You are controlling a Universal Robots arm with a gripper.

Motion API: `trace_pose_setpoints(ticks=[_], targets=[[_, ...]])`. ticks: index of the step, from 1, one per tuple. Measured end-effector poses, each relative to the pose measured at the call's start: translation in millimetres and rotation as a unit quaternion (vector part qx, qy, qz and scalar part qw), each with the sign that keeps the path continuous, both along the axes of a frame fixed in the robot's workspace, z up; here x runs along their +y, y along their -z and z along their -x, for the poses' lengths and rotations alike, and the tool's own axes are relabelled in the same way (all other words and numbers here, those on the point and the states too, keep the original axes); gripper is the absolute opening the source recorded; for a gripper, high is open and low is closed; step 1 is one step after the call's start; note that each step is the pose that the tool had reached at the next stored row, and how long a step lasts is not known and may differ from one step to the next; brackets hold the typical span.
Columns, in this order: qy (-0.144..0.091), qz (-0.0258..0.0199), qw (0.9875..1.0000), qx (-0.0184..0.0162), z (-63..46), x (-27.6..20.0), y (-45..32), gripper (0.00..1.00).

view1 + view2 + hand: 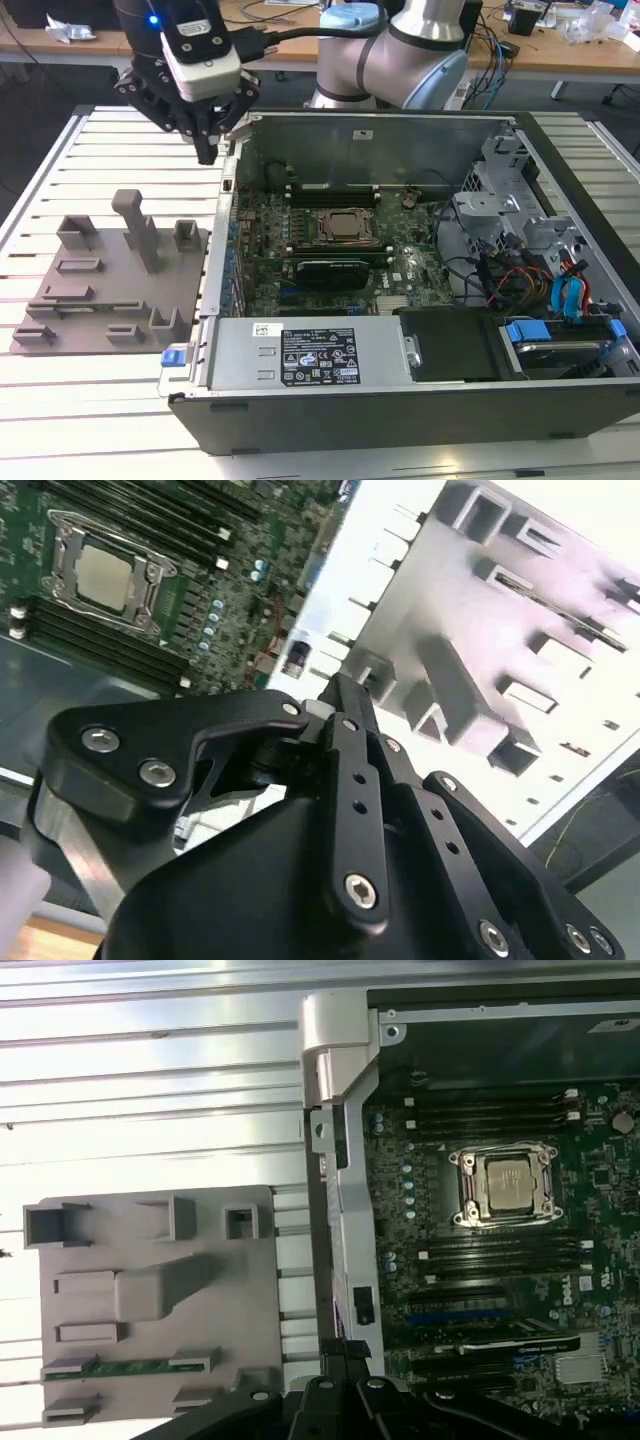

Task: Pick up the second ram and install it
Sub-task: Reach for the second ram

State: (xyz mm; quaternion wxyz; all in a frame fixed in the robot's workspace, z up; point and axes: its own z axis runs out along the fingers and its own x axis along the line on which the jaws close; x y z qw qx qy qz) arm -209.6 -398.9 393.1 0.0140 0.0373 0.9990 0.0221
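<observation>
Gripper [207, 150] hanging over wall of open computer case [400, 425] at the exterior view's left, fingers drawn together, nothing between them, second ram [130, 1367] lying flat in a slot of grey holder plate [100, 280] beside the case, well apart from the fingertips.

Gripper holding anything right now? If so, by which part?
Nothing is held. The gripper has its fingers shut with nothing between them, above the edge of the case. A green memory stick lies in the grey holder tray.
</observation>
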Motion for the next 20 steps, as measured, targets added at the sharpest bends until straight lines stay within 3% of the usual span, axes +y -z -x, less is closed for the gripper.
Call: trace_pose_setpoints(ticks=[6, 16, 20], targets=[[0.0, 0.0, 1.0, 0.0, 28.1, 0.0, 1.3, 0.1], [0.0, 0.0, 1.0, 0.0, 61.7, 0.0, 5.9, 0.1], [0.0, 0.0, 1.0, 0.0, 70.1, 0.0, 7.9, 0.1]])
